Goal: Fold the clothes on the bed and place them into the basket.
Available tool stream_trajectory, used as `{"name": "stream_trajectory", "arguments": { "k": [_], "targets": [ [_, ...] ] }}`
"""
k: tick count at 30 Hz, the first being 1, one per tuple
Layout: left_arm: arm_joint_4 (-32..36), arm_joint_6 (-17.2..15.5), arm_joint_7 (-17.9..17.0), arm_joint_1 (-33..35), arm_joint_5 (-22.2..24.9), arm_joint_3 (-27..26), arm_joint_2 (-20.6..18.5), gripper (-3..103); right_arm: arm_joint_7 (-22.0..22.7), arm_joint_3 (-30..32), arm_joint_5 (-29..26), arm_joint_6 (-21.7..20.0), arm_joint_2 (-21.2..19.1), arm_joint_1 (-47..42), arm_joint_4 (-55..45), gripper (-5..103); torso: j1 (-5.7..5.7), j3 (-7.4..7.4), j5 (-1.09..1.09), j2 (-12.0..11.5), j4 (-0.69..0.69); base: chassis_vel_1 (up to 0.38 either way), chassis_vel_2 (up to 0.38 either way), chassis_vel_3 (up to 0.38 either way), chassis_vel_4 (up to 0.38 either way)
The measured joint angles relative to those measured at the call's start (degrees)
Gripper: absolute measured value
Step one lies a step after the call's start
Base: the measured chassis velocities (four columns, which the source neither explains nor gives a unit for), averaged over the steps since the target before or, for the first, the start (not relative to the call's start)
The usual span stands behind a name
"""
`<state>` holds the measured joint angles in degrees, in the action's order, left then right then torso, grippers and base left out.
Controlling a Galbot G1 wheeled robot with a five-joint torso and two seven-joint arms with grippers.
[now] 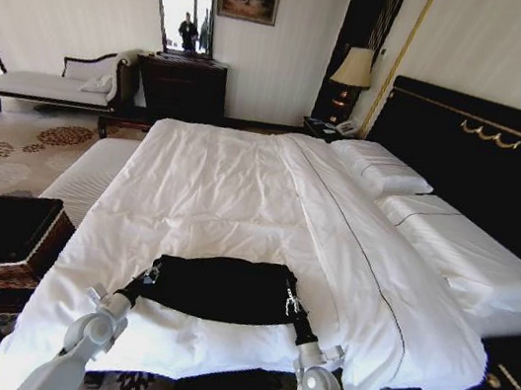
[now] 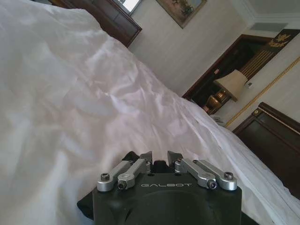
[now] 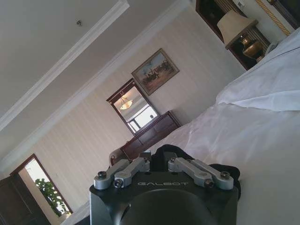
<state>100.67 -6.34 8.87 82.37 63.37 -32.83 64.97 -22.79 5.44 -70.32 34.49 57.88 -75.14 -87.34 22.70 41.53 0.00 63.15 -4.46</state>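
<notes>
- Black T-shirt point(image 1: 215, 288) bunched into a wide band on the white duvet, near the side edge of the bed point(image 1: 241, 192).
- Left tool point(image 1: 149, 275) pinched on the shirt's left end; fingers point(image 2: 140, 165) drawn narrow with dark cloth between.
- Right tool point(image 1: 291, 302) likewise clamped on the right end, black fabric bulging past it.
- Likely mid-fold, both ends held.
- Next probably calls for level, matched travel of both arms.
- Wicker basket point(image 1: 42, 244) on a legged stand left of the bed, well apart.
</notes>
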Motion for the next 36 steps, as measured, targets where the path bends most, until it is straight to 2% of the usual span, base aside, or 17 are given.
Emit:
{"name": "stream_trajectory", "arguments": {
  "k": [1,3,7,9,12,13,15,16,17,18,21,22,23,24,25,30,36],
  "targets": [
    [0.0,0.0,0.0,0.0,0.0,0.0,0.0,22,0.0,0.0,0.0,0.0,0.0,0.0,0.0,14,0.0,0.0,0.0,0.0,0.0,0.0,0.0,0.0,0.0],
    [3.9,-0.1,-0.3,2.3,0.8,-2.4,-0.6,27,0.4,2.0,0.0,0.3,-1.3,-2.9,-4.1,24,-0.01,0.0,0.0,0.0,0.0,0.0,0.0,0.0,0.0],
    [7.3,-0.5,-0.8,4.0,2.9,-5.7,-1.6,43,0.4,5.1,-0.1,0.5,-2.8,-6.4,-9.4,35,0.0,-0.01,0.0,0.0,0.01,0.0,0.0,0.0,0.0],
    [8.6,-0.7,-1.5,3.9,4.2,-7.4,-2.1,48,0.4,7.1,0.3,0.9,-3.6,-8.4,-11.7,46,0.0,0.0,-0.01,0.0,-0.01,0.0,0.0,0.0,0.0],
    [9.8,-1.9,-4.4,1.3,4.8,-7.3,-1.5,65,2.8,7.8,1.8,0.8,-3.4,-7.4,-12.4,57,-0.01,0.0,0.01,0.0,-0.01,0.0,0.0,0.0,0.0],
    [9.8,-1.9,-4.4,1.3,4.8,-7.3,-1.5,65,2.8,7.8,1.8,0.8,-3.4,-7.4,-12.4,57,-0.01,0.0,0.01,0.0,-0.01,0.0,0.0,0.0,0.0],
    [10.0,-3.1,-6.1,-0.4,2.1,-5.9,-0.7,70,5.5,7.0,3.5,-0.1,-2.9,-5.1,-12.0,62,-0.01,0.0,-0.01,0.0,0.0,0.0,0.0,0.0,0.0],
    [9.6,-4.2,-7.7,-2.3,-3.2,-3.5,0.2,76,9.0,5.4,5.7,-1.9,-2.3,-2.3,-10.6,73,0.0,0.0,0.02,0.0,0.0,0.0,0.0,0.0,0.0],
    [8.9,-4.9,-8.5,-3.2,-6.6,-1.7,0.8,81,12.3,4.1,7.6,-3.8,-1.9,-0.2,-9.3,73,0.0,0.0,0.01,0.0,-0.01,0.0,0.0,0.0,0.0],
    [8.9,-4.9,-8.5,-3.2,-6.6,-1.7,0.8,81,12.3,4.1,7.6,-3.8,-1.9,-0.2,-9.3,73,0.0,0.0,0.01,0.0,-0.01,0.0,0.0,0.0,0.0],
    [6.9,-6.8,-11.2,-4.4,-14.8,3.8,2.5,96,21.6,-0.5,12.5,-10.6,-1.4,4.9,-6.0,89,0.01,0.02,0.01,0.0,0.01,0.0,0.0,0.0,0.0],
    [6.9,-6.8,-11.2,-4.4,-14.8,3.8,2.5,96,21.6,-0.5,12.5,-10.6,-1.4,4.9,-6.0,89,0.01,0.02,0.01,0.0,0.01,0.0,0.0,0.0,0.0],
    [6.2,-7.3,-12.0,-4.4,-17.4,5.2,3.0,96,24.0,-2.1,13.5,-13.1,-1.4,6.1,-5.4,94,0.01,0.02,0.0,0.0,0.02,0.0,0.0,0.0,0.0],
    [5.1,-8.7,-14.1,-2.7,-23.2,7.0,4.3,100,28.3,-5.0,16.0,-18.4,-1.4,6.8,-5.5,99,0.01,0.01,0.0,0.0,0.0,0.0,0.0,0.0,0.0],
    [5.7,-9.5,-15.2,-1.1,-24.7,7.1,4.4,100,30.2,-5.7,17.6,-20.4,-1.7,6.0,-6.3,100,0.01,0.01,0.0,0.0,0.02,0.0,0.0,0.0,0.0],
    [7.6,-11.0,-16.8,3.2,-29.0,6.0,3.6,100,35.7,-5.6,22.3,-24.1,-3.1,0.6,-9.4,100,0.0,0.0,0.01,0.0,0.0,0.0,0.0,0.0,0.0],
    [10.7,-12.5,-18.4,7.4,-28.6,3.0,2.5,100,41.3,-2.8,25.0,-25.6,-6.0,-8.3,-17.2,100,0.0,0.0,-0.01,0.0,-0.02,0.0,0.0,0.0,0.0]
  ]
}}
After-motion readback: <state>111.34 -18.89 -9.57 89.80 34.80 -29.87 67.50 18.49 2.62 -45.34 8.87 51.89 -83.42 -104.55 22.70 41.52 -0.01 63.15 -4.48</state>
